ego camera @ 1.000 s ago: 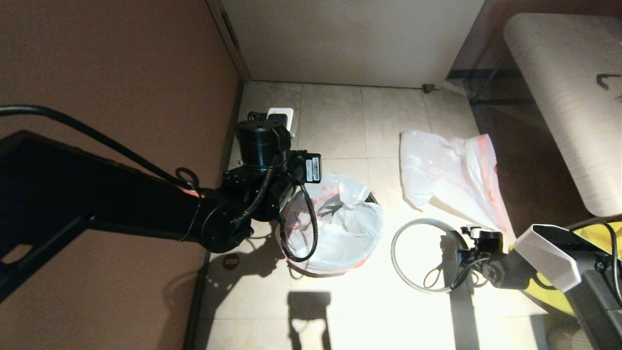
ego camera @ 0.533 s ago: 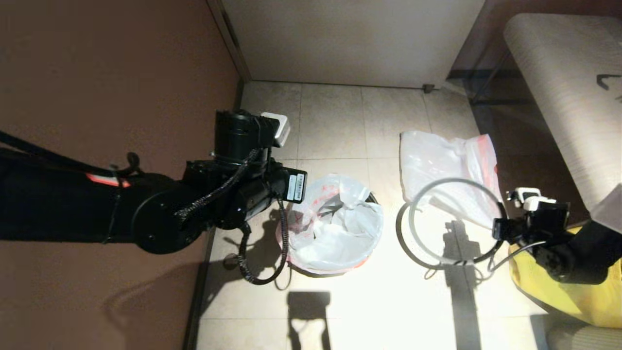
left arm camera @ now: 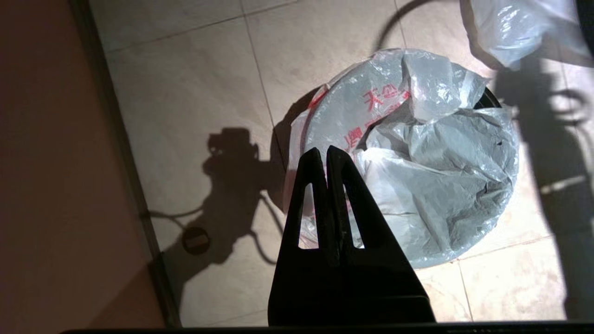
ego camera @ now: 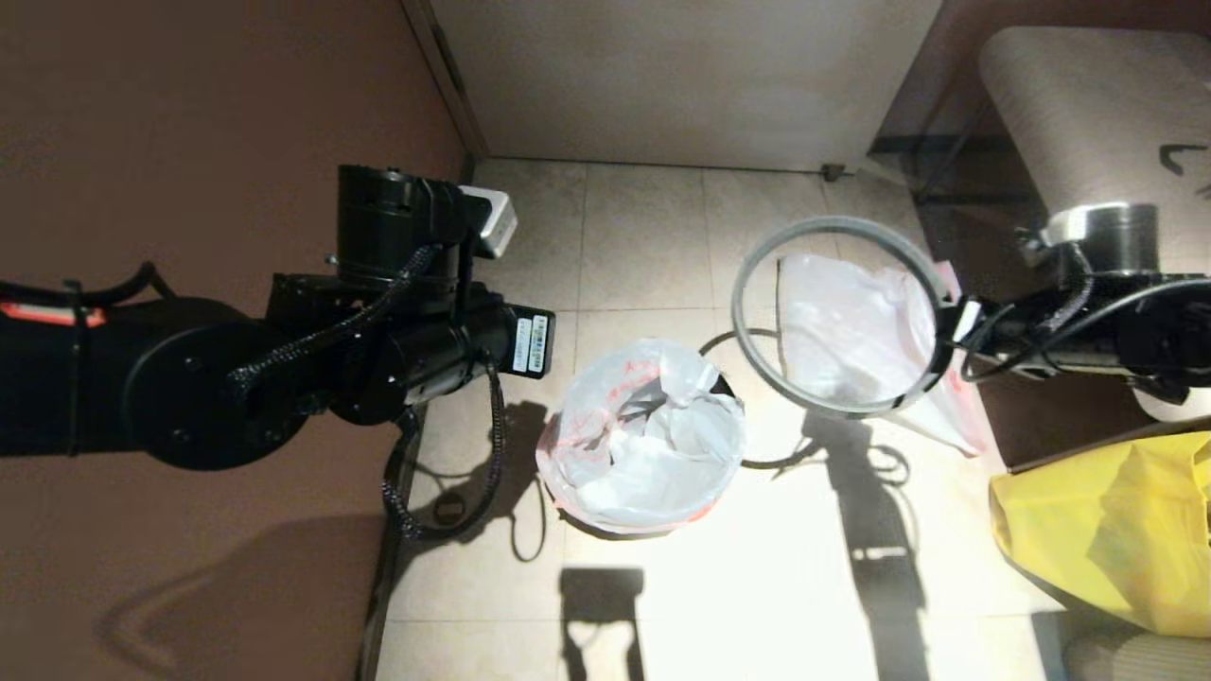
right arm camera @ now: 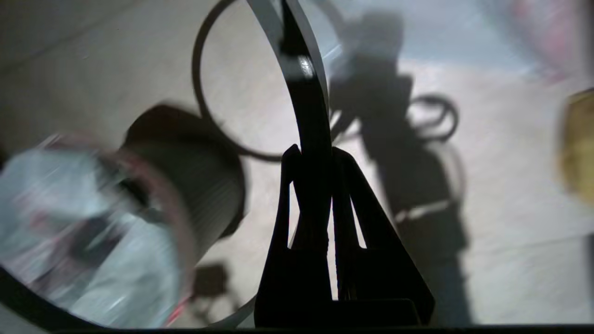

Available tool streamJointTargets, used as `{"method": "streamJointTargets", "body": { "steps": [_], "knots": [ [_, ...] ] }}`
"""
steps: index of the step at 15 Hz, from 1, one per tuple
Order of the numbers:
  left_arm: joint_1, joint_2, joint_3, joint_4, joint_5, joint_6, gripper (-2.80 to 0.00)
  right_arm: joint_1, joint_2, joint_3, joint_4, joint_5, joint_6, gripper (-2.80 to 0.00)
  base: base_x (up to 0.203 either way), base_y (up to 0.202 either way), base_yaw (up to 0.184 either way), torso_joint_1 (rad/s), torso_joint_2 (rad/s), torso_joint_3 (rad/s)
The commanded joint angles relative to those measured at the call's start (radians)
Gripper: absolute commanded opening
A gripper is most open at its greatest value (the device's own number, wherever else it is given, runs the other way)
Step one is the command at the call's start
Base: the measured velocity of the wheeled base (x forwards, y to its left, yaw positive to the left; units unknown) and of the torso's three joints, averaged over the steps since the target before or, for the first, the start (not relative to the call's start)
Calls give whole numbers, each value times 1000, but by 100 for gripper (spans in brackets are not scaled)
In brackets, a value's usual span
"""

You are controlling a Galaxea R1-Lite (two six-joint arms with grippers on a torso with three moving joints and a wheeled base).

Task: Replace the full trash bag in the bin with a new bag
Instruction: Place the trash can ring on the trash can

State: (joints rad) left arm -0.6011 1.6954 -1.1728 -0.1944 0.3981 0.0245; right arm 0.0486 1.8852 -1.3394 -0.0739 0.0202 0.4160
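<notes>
The bin (ego camera: 724,385) stands mid-floor, almost wholly covered by a bag (ego camera: 653,445), whose crumpled white film with red print is draped over the bin's mouth. My right gripper (right arm camera: 311,153) is shut on the thin grey hoop (ego camera: 833,224) and holds it in the air, to the right of and beyond the bin. Seen through the hoop, another white bag (ego camera: 851,322) lies flat on the tiles. In the left wrist view my left gripper (left arm camera: 325,150) is shut on nothing, above the near-left edge of the bag in the bin.
A big yellow bag (ego camera: 1107,530) sits at the right front, below a padded bench (ego camera: 1088,123). The brown wall (ego camera: 236,113) runs along the left, with a round floor cap (ego camera: 449,509) by its base. Bare tiles lie in front of the bin.
My right gripper has lifted the hoop off the floor and carried it up and farther away, over the white bag on the floor. My left arm has drawn back to the left, away from the bin.
</notes>
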Motion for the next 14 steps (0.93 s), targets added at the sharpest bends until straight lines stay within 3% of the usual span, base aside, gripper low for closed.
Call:
{"method": "streamJointTargets", "body": {
  "steps": [1, 6, 9, 12, 14],
  "knots": [
    [27, -15, -11, 8, -31, 0, -280, 152, 91, -195, 214, -21, 52, -280, 0, 0, 0, 0, 0, 0],
    [50, -19, -27, 18, -63, -5, -280, 329, 428, -583, 455, -32, 134, -280, 0, 0, 0, 0, 0, 0],
    [76, -16, -40, 18, -64, -6, -280, 386, 565, -638, 465, -29, 120, -280, 0, 0, 0, 0, 0, 0],
    [96, -37, -42, 18, -64, -6, -280, 392, 616, -643, 387, -36, 93, -280, 0, 0, 0, 0, 0, 0],
    [96, -36, -44, 16, -62, -6, -280, 390, 625, -642, 342, -93, 81, -280, 0, 0, 0, 0, 0, 0]
  ]
}}
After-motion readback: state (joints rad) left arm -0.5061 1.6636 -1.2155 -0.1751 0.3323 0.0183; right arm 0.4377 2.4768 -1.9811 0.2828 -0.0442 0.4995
